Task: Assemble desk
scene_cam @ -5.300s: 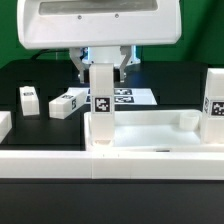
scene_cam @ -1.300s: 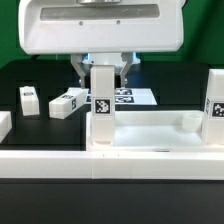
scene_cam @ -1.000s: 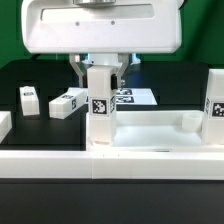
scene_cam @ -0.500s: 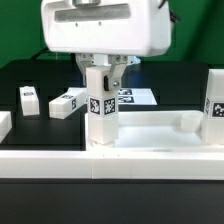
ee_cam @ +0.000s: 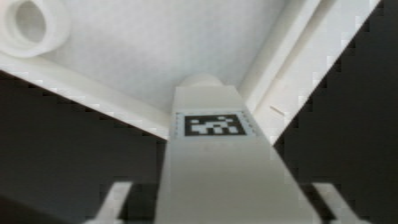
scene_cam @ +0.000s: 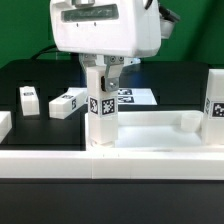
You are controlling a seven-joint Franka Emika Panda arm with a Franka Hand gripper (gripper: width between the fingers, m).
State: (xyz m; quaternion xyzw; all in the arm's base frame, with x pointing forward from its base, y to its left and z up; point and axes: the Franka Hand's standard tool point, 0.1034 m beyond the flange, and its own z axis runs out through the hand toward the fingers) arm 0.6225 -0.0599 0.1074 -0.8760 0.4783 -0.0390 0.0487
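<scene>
Black table (scene_cam: 30,75), green backdrop (scene_cam: 10,30). We read no writing, only black-and-white tags on the legs and the marker board (scene_cam: 130,97). The gripper (scene_cam: 102,70) pinches the upright leg (scene_cam: 101,112) at the tabletop's (scene_cam: 150,135) 9 o'clock end. In the exterior view, spare leg (scene_cam: 65,104) and farther leg (scene_cam: 28,100) lie at its 9 o'clock. Edge leg (scene_cam: 214,100), at 3 o'clock, is cut off by the frame.

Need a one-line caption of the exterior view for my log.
Gripper straddles an upright leg at a corner of the tabletop; two loose legs lie toward the exterior view's left.
</scene>
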